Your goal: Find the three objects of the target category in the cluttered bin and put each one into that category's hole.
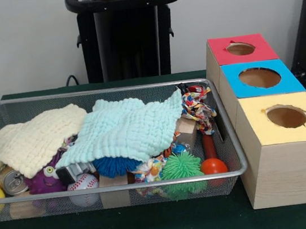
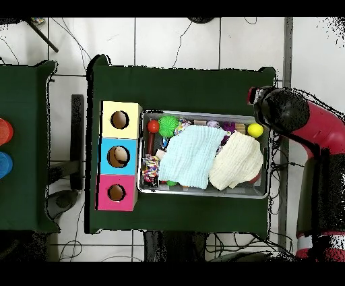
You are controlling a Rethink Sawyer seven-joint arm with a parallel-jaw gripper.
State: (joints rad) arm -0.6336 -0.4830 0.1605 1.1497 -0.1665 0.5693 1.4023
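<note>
Arm [image 2: 296, 121] parked beside the bin [image 1: 235, 154], gripper unseen, so finger state cannot be told. Boxes [image 1: 286, 152] with coloured holes adjoin the bin for short drops. Two cloths [image 1: 126, 127] cover the clutter; target objects unidentified, presumably beneath.

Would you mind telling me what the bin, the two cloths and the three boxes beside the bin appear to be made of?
The bin looks like silvery metal wire mesh: see-through walls, shiny rim. The pale blue cloth and the cream cloth seem soft woven cotton with a puckered, matte surface. The boxes look like unfinished light wood, with visible grain, and matte coloured tops, perhaps paper or paint.
</note>
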